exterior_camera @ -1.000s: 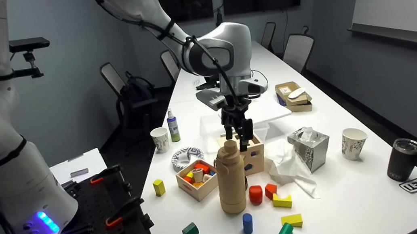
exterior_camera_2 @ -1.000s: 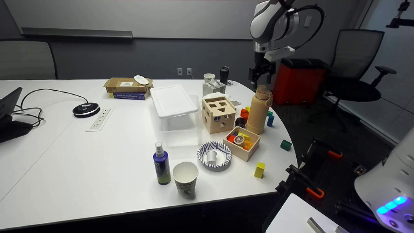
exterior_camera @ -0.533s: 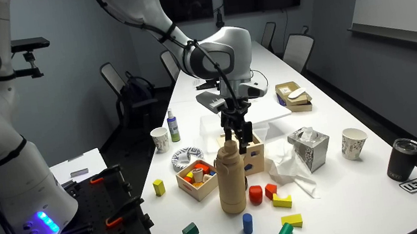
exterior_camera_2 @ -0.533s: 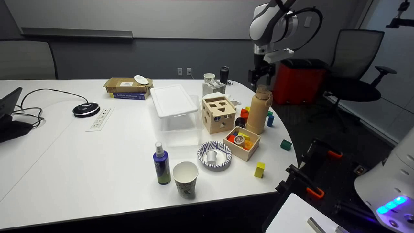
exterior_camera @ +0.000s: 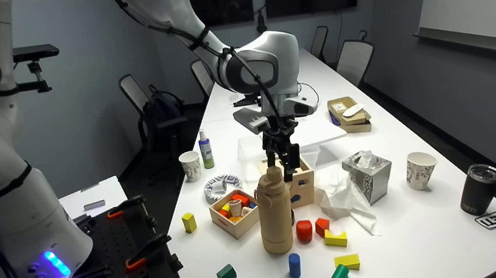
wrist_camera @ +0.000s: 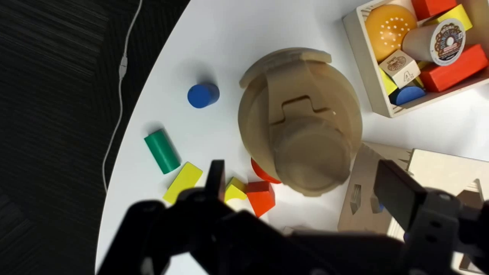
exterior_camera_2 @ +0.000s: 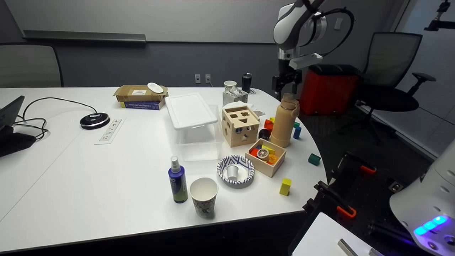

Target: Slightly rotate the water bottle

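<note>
The tall tan water bottle stands upright on the table in both exterior views (exterior_camera: 275, 217) (exterior_camera_2: 283, 122). In the wrist view I see it from above, with its round cap (wrist_camera: 313, 152) and a strap loop across its shoulder. My black gripper (exterior_camera: 283, 168) is open and empty near the cap, on the far side of it in that exterior view. It also shows just above the cap in an exterior view (exterior_camera_2: 286, 88). In the wrist view the fingers (wrist_camera: 301, 168) are wide apart on either side of the cap. Neither finger visibly touches it.
A wooden shape box (exterior_camera_2: 241, 129) and a wooden tray of blocks (exterior_camera_2: 270, 167) stand close to the bottle. Red blocks (exterior_camera: 304, 231), a blue cylinder (exterior_camera: 294, 266) and green blocks (exterior_camera: 227, 276) lie around its base. A tissue box (exterior_camera: 370, 177) stands farther off.
My gripper has sunk slightly over the last second and shifted a little, staying open. In the last half second it has hardly moved. The water bottle stands as before.
</note>
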You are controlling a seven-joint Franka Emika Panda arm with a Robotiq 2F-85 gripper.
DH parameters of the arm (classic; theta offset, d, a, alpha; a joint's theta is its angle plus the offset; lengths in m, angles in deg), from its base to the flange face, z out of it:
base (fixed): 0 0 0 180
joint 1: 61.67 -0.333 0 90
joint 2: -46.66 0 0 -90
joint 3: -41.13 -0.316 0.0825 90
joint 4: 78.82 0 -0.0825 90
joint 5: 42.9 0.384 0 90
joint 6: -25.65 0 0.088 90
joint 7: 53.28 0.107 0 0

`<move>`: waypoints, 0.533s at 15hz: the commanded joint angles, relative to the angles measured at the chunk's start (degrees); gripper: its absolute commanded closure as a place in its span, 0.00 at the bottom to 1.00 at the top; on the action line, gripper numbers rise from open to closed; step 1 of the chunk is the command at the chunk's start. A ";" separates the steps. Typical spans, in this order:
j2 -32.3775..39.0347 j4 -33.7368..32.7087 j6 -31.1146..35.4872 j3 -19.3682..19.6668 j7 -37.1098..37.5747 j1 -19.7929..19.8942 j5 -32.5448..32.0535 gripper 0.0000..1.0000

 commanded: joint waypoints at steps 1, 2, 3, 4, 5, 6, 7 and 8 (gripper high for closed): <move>-1.55 0.70 -1.40 -0.95 0.43 0.22 1.16 0.00; -1.73 0.85 -1.39 -1.11 0.33 0.21 1.29 0.00; -1.91 0.93 -1.53 -1.32 0.22 0.20 1.49 0.00; -1.97 0.96 -1.47 -1.43 0.24 0.16 1.51 0.00; -2.03 1.01 -1.41 -1.50 0.33 0.10 1.46 0.00; -2.07 1.03 -1.43 -1.54 0.44 0.09 1.42 0.25; -2.14 1.00 -1.67 -1.63 0.31 0.12 1.44 0.28; -2.19 1.02 -1.68 -1.57 0.46 0.07 1.32 0.34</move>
